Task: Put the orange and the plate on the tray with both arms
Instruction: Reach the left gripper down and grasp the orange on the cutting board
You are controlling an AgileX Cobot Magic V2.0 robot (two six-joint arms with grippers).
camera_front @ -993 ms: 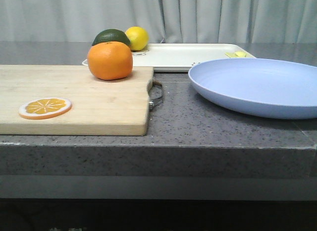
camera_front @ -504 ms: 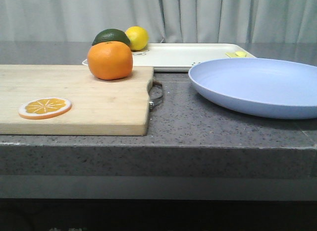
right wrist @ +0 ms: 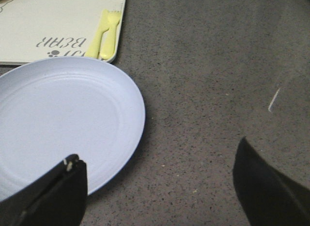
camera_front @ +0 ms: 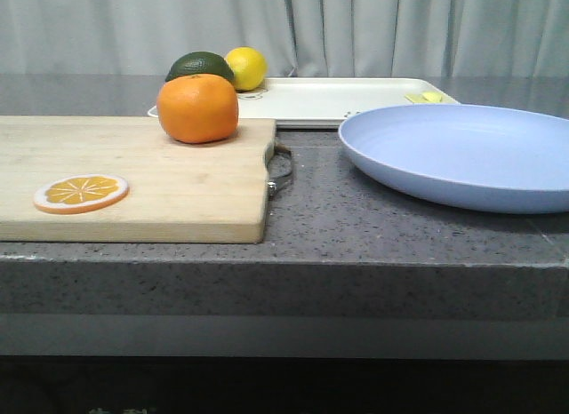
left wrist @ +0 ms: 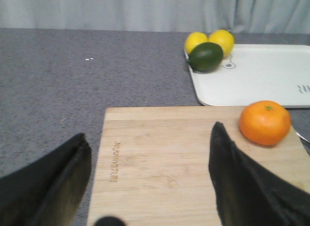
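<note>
The orange [camera_front: 197,108] sits on the far right corner of the wooden cutting board [camera_front: 169,187]; it also shows in the left wrist view [left wrist: 265,122]. The lavender-blue plate [camera_front: 462,154] lies on the counter at the right, in front of the cream-white tray [camera_front: 338,99]. My left gripper [left wrist: 150,180] is open and empty above the board, short of the orange. My right gripper [right wrist: 157,182] is open and empty above the counter, beside the plate's [right wrist: 58,124] rim. Neither gripper shows in the front view.
A dark green fruit [camera_front: 199,66] and a yellow lemon [camera_front: 246,67] sit at the tray's left end; the left wrist view shows two lemons [left wrist: 211,40] there. An orange slice [camera_front: 81,193] lies on the board. A yellow fork [right wrist: 105,34] lies on the tray [right wrist: 53,27].
</note>
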